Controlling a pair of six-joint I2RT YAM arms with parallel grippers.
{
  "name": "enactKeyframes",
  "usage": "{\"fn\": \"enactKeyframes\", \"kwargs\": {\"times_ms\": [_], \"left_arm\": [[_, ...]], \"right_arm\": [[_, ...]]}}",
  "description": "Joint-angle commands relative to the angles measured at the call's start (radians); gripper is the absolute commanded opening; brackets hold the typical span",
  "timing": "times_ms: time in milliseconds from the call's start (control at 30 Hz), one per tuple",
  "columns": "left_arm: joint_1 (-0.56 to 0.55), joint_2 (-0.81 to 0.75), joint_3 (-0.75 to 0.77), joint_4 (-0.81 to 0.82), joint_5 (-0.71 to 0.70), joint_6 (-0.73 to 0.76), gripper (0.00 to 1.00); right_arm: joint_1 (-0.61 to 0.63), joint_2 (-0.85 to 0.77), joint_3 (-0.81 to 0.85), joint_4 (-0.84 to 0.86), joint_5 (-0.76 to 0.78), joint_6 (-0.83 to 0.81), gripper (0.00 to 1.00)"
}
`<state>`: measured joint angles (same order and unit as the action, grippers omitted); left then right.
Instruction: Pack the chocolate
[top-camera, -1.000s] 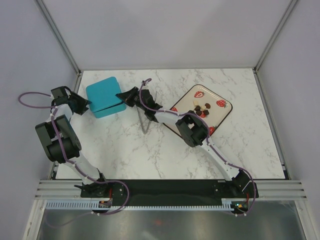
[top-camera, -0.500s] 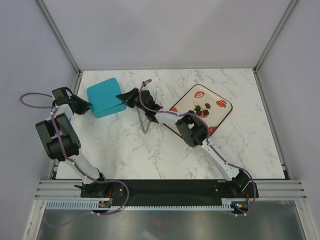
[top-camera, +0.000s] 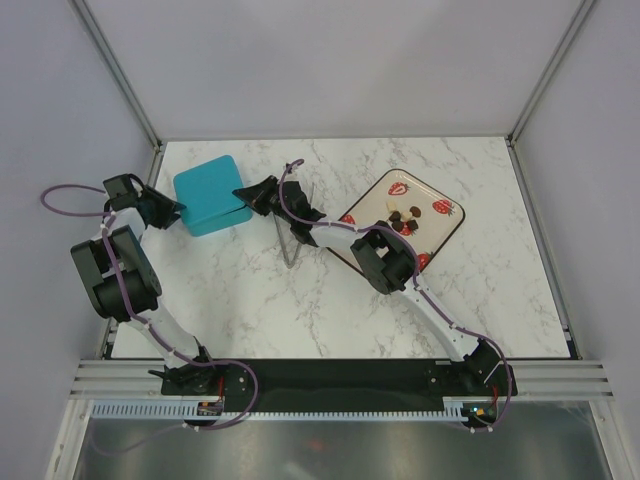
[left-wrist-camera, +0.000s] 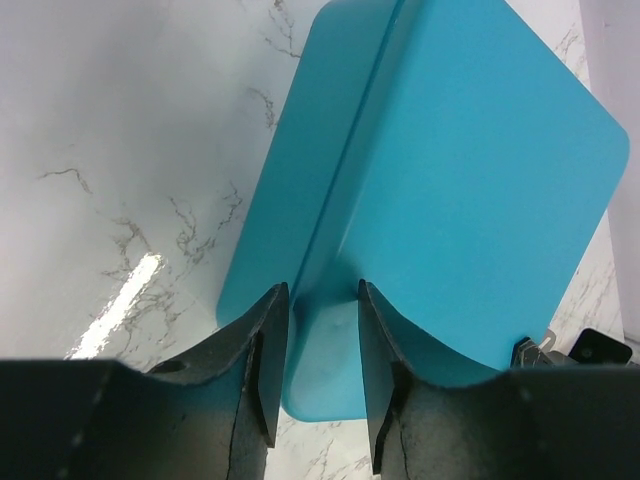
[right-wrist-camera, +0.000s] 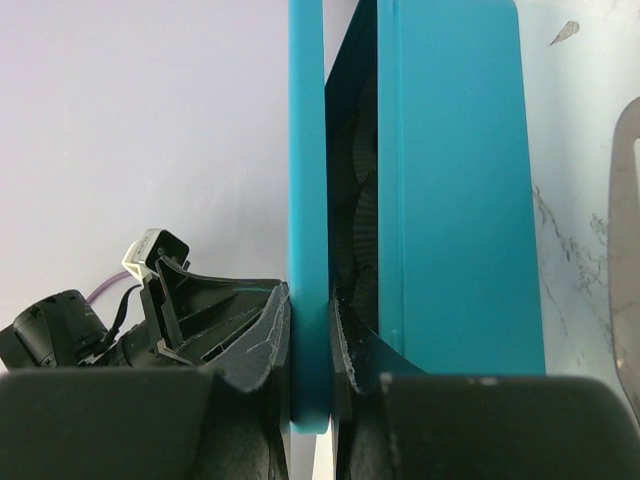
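Right wrist view: my right gripper (right-wrist-camera: 310, 300) pinches the raised lid (right-wrist-camera: 308, 150) of the teal box (right-wrist-camera: 460, 180). My left gripper (left-wrist-camera: 325, 300) is closing on its left corner. The chocolate (top-camera: 405, 215) sits on the strawberry tray (top-camera: 435, 238), far right.

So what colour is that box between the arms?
Plain turquoise; the box shows best in the left wrist view.

No text, label, brand or number can be read anywhere.
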<state>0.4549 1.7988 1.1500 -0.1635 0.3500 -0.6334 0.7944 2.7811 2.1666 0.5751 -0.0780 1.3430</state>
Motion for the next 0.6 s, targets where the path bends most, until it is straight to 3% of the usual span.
{"fn": "enactKeyframes", "kwargs": {"times_ms": [0, 200, 567], "left_arm": [[0.004, -0.003, 0.037, 0.010, 0.033, 0.047, 0.41], [0.004, 0.033, 0.043, 0.010, 0.055, 0.046, 0.35], [0.005, 0.054, 0.054, -0.002, 0.038, 0.052, 0.32]], "right_arm": [[0.008, -0.060, -0.008, 0.020, -0.011, 0.001, 0.00], [0.008, -0.066, -0.027, -0.013, -0.009, -0.025, 0.00], [-0.001, -0.104, -0.037, -0.081, 0.001, -0.123, 0.37]]}}
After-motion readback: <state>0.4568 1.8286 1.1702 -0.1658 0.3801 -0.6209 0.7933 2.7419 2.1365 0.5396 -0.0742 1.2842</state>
